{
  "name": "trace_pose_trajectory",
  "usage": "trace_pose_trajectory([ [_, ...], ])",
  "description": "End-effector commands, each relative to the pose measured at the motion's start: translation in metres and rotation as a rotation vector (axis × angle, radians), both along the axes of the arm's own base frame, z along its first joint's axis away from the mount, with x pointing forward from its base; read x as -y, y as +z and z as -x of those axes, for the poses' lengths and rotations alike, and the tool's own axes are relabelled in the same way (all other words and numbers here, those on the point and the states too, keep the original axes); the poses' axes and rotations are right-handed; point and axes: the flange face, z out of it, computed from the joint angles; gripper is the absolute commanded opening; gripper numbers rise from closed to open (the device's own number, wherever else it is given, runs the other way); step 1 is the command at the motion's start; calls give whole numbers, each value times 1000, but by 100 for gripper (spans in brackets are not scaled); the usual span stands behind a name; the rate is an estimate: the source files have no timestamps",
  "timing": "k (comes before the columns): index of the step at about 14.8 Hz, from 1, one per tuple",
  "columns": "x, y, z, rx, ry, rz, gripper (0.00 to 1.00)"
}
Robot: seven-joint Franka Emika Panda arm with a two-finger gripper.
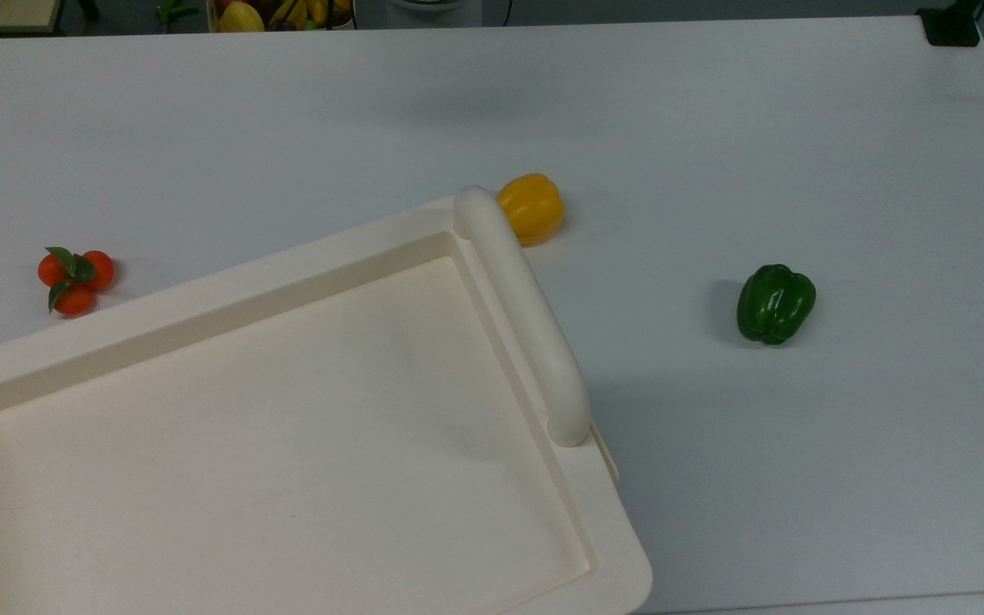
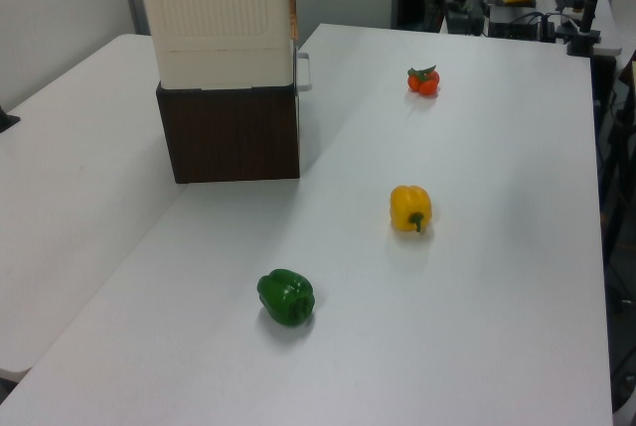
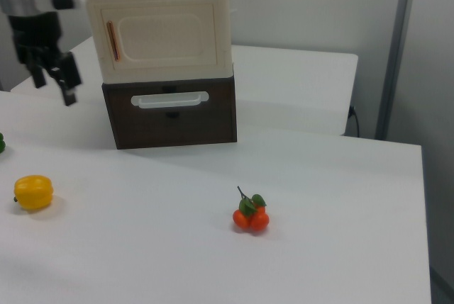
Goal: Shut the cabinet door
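**Cabinet door: appears closed, arm clear**

Status: judged done. The cabinet door (image 3: 164, 32) sits flush in the cream cabinet's (image 3: 159, 20) front; no gap shows.
Item: flat cream panel with raised rim, reddish strip along the right view's left edge. Cabinet stands on a dark drawer unit (image 3: 170, 113) near the table's (image 3: 319, 233) far edge.
Gripper (image 3: 51, 77): hangs apart from the cabinet, fingers spread, holding nothing.
Also: yellow pepper (image 1: 531, 207), green pepper (image 1: 775, 303), tomatoes (image 1: 74, 278).

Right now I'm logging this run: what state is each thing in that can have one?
Cream plastic cabinet door: shut, flush with the cabinet front.
Dark brown wooden drawer underneath: pushed in.
Black two-finger gripper: open, empty, hanging clear of the cabinet on the right view's left.
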Motion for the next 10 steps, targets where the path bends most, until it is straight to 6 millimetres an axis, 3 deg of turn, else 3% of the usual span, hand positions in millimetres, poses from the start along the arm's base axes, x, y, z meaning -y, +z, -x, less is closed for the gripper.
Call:
trace_pose_trajectory([
  [1, -45, -15, -4, -2, 57, 18, 100],
  [4, -55, -56, -26, 77, 228, 36, 100],
  [10, -44, -51, -23, 77, 239, 37, 100],
])
